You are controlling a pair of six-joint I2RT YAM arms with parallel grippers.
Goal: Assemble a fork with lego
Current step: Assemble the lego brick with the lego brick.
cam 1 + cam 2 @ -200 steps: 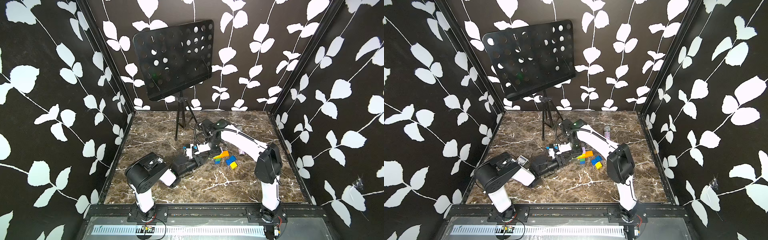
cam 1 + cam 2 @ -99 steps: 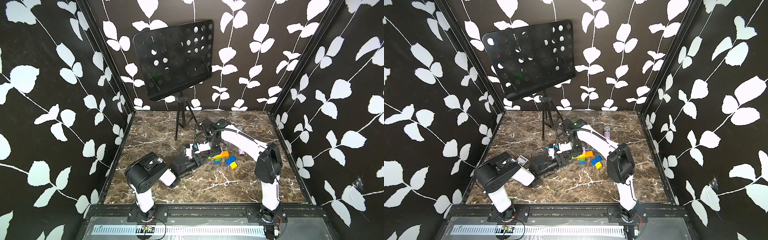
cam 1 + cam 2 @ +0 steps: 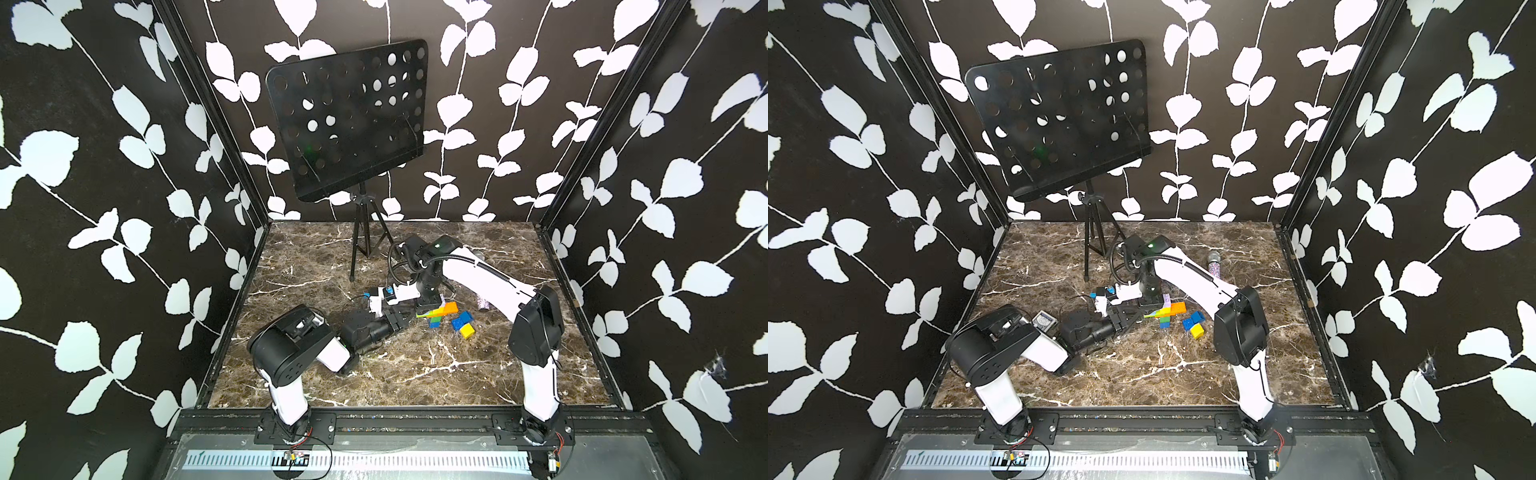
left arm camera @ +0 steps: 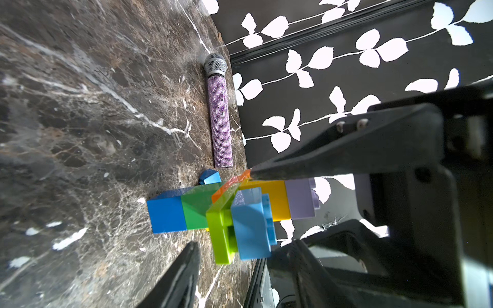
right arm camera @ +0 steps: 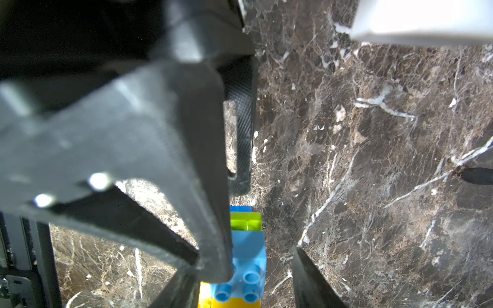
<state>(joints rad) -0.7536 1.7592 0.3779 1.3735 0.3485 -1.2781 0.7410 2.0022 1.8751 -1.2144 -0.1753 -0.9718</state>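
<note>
**A:** What has changed over the last second?

**B:** Almost nothing. In a top view both arms hold the same pose, and the fork (image 3: 438, 313) sits in the same spot between them.

**A:** And the grippers?

**B:** The right gripper (image 3: 429, 309) reaches straight down and is part open around the fork's upper end. One of its fingers (image 4: 333, 144) touches the orange crossbar (image 4: 229, 186) with its tip. The left gripper (image 3: 405, 318) comes in level from the side. Its fingers (image 4: 184, 274) are parted around the crossbar's lime and light blue end and grip nothing; a gap shows beside the lime.

**A:** How does the fork look?

**B:** It stands on end beneath the right gripper. The blue-and-green stem (image 4: 165, 216) points at the bench (image 3: 395, 374), with yellow and pale lilac bricks above. I cannot tell whether the stem touches the bench.

**A:** Anything nearby?

**B:** Loose bricks (image 3: 467, 331), blue and yellow, lie near the right gripper on the side away from the left gripper. A glittery lilac microphone (image 4: 220, 117) lies farther out that way.
</note>
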